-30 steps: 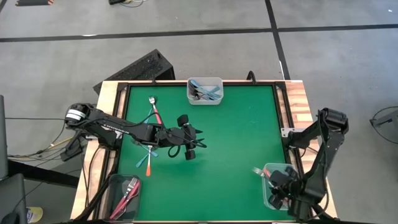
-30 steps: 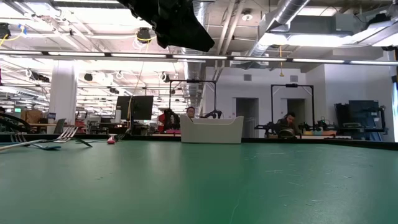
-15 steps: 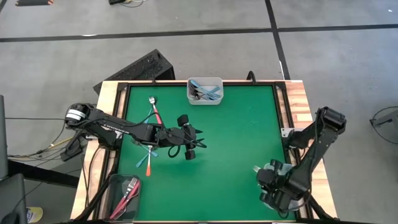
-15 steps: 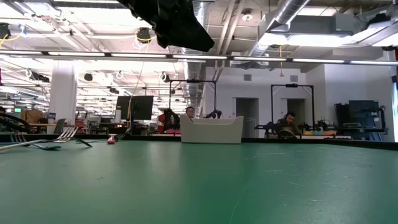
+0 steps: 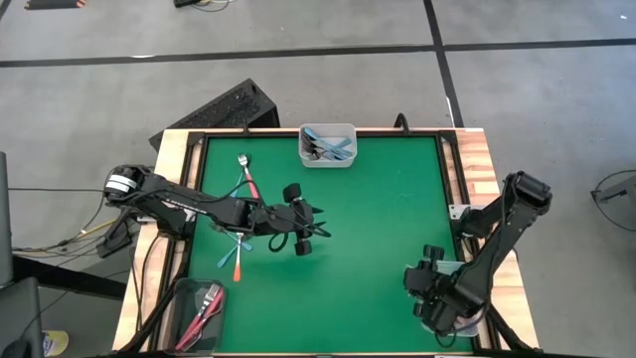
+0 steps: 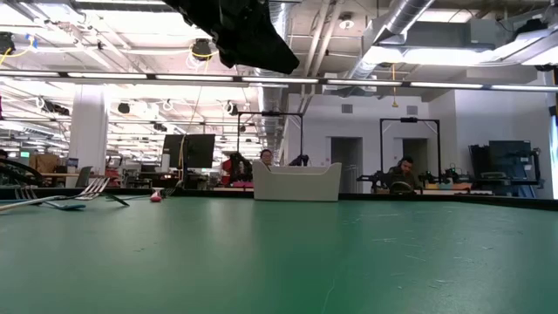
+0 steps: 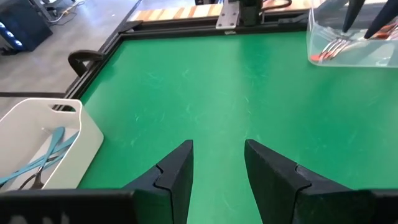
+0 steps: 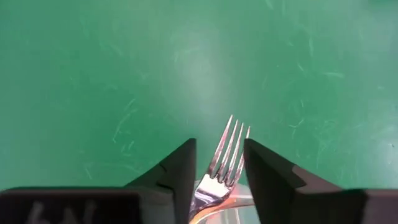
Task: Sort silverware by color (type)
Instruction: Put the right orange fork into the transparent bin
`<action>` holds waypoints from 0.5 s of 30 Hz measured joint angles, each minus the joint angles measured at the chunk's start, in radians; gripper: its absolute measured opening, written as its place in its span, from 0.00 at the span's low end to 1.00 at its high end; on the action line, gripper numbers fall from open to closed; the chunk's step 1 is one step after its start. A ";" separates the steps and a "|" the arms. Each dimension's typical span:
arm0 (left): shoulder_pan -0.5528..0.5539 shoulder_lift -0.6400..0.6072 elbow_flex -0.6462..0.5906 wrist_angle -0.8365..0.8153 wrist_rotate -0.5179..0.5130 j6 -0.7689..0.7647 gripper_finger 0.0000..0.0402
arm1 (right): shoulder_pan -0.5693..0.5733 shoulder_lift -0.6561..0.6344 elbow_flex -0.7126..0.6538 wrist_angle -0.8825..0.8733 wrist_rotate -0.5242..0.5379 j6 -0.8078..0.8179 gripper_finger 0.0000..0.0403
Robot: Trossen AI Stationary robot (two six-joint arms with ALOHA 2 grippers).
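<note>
Green table mat (image 5: 368, 219) first: a white bin (image 5: 328, 145) at the middle of the far edge holds the light blue forks, a dark container (image 5: 197, 313) at the near-left corner has the pink-red ones (image 5: 209, 301), and a clear container (image 7: 352, 42) sits at the near-right corner with an orange-handled fork in it.

A small pile of loose forks (image 5: 241, 214) lies near the left edge, mixed colours, handles crossing.

Left gripper (image 7: 217, 168) hovers over the mat just right of that pile, fingers apart, holding nothing.

Right gripper (image 8: 219, 163) is above the near-right container; a fork (image 8: 224, 158) shows between its spread fingers, tines poking out past the rim. Can't tell if it's actually gripped or just lying there.

My guess is these are light and stiff, with slick, thin handles, so pinch mid-handle, squarely, or they'll pivot.
</note>
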 joint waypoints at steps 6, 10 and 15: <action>0.000 0.003 0.000 -0.028 -0.003 -0.008 0.33 | -0.031 0.039 0.000 0.007 -0.046 -0.065 0.59; 0.000 0.003 0.000 -0.031 -0.007 -0.009 0.33 | -0.050 0.096 0.000 -0.023 -0.094 -0.083 0.64; 0.000 0.003 0.000 -0.030 -0.008 -0.008 0.33 | -0.076 0.172 -0.001 -0.019 -0.141 -0.119 0.62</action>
